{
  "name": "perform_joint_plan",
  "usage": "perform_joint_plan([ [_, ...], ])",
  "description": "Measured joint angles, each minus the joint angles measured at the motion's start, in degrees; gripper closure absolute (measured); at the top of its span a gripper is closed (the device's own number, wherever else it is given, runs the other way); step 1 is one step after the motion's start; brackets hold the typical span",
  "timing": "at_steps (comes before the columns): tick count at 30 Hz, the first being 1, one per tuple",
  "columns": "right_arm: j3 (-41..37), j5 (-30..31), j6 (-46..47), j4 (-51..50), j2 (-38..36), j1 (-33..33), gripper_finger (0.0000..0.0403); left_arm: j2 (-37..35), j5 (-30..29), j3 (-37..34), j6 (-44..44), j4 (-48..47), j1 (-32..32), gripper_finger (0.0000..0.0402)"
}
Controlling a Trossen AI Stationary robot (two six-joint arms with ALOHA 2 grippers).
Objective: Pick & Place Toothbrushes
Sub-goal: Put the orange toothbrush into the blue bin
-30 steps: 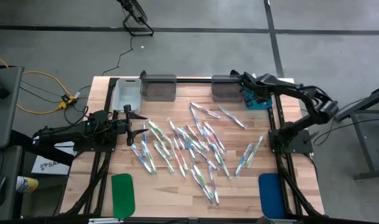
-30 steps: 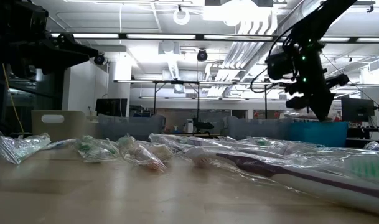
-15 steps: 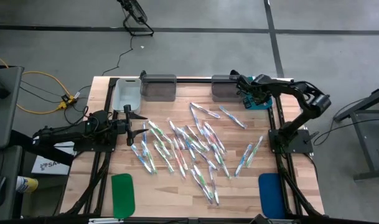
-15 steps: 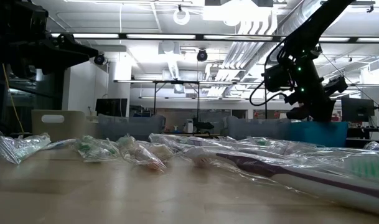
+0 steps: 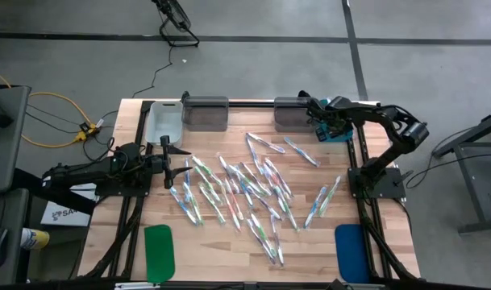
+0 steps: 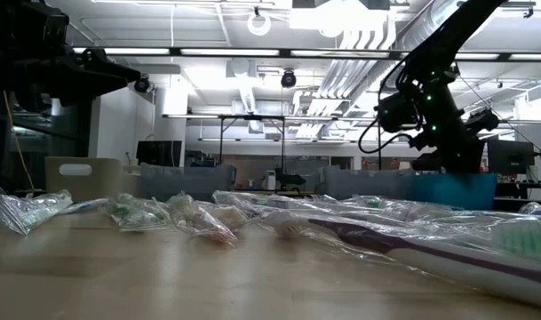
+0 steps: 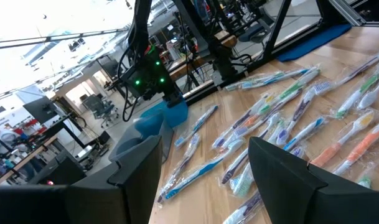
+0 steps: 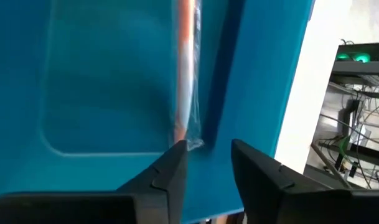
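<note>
**High view: right hand over the blue bin, most brushes unsorted**

High view shows the right hand [image 5: 319,118] above the open teal-blue plastic bin [image 5: 339,133] at the far right corner of the wooden slatted tabletop [image 5: 221,242]. In the right wrist view its fingers [image 8: 169,177] stand narrowly apart, gripping nothing. One clear-wrapped toothbrush with an orange handle [image 8: 186,74] lies on the blue bin's floor, against its wall, just beyond the fingertips. I judge this a release just made.

Left hand [image 5: 166,163] waits far from the blue bin, at the pile's opposite edge; its fingers [image 7: 139,171] spread wide and empty.

The scattered clear-wrapped toothbrushes [image 5: 245,189] cover mid-tabletop, well apart from the blue bin: roughly thirty remain. Only one binned brush is visible, so the task looks barely begun.
</note>
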Motion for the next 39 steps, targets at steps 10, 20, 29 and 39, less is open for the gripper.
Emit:
perform_joint_plan([
  [10,0.02,-0.02,1.43,-4.41,-1.47,0.41,0.0251,0.02,0.0,0.0,-0.01,0.01,-0.01,0.0169],
  [20,0.02,-1.67,1.62,-3.95,-11.86,1.66,0.0251,0.0,0.01,0.0,0.0,0.01,-0.02,0.0169],
  [29,0.02,-18.52,1.09,0.44,-21.88,5.89,0.0251,0.01,0.0,0.0,-0.01,0.01,-0.02,0.0169],
  [39,0.02,-22.79,5.15,5.26,-21.78,20.29,0.0251,0.01,0.02,0.0,-0.01,0.01,-0.01,0.0169],
])
